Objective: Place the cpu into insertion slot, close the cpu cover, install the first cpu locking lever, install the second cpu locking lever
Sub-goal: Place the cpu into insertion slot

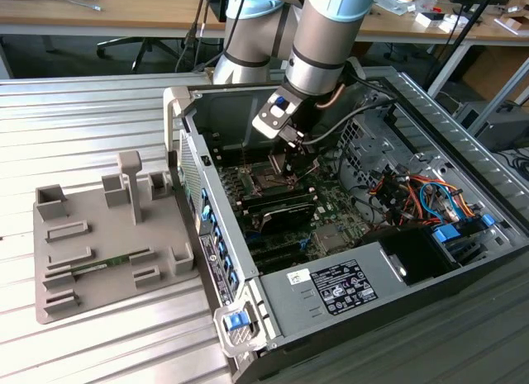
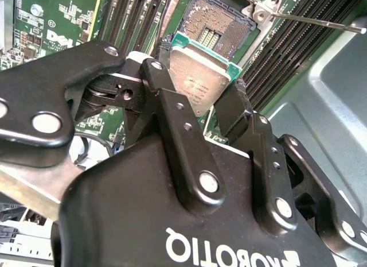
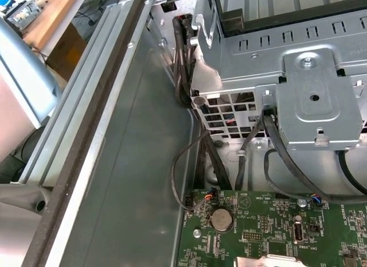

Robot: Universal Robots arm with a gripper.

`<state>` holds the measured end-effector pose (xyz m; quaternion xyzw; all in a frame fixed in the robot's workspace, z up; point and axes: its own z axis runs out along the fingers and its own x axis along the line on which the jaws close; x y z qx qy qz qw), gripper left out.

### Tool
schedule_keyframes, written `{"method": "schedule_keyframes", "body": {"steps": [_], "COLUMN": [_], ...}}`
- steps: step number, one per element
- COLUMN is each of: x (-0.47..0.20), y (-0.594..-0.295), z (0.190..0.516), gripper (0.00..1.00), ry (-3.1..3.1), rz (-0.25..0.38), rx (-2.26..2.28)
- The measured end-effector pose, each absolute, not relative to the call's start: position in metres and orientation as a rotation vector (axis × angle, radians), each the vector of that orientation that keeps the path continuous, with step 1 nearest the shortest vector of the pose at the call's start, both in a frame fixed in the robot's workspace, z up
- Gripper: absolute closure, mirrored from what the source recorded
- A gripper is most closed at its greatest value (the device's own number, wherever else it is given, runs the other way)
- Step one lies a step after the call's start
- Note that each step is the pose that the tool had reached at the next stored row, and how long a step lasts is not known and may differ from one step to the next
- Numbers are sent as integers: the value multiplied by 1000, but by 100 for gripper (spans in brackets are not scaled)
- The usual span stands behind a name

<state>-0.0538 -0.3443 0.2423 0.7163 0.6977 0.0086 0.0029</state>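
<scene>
The cpu (image 2: pixel 195 77), a small flat square chip with a silvery-grey top and green edges, is held tilted between the fingers of the hand (image 2: pixel 198 95), close to the insertion slot (image 2: pixel 221 23) but not seated in it. The slot is seen uncovered, its dark square pin field exposed.

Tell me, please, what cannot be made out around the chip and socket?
Second wrist view: the gripper hides one corner of the chip.
Same view: the chip covers the socket's near edge; the frame cuts its far side.
Exterior view: the gripper blocks the chip-socket gap.
</scene>
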Motion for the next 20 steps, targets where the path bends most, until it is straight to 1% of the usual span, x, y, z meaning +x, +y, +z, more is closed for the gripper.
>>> {"method": "schedule_keyframes", "body": {"steps": [20], "x": [-54], "y": [-344], "z": [238], "gripper": [46], "ry": [2188], "rz": [27], "rx": [2246]}}
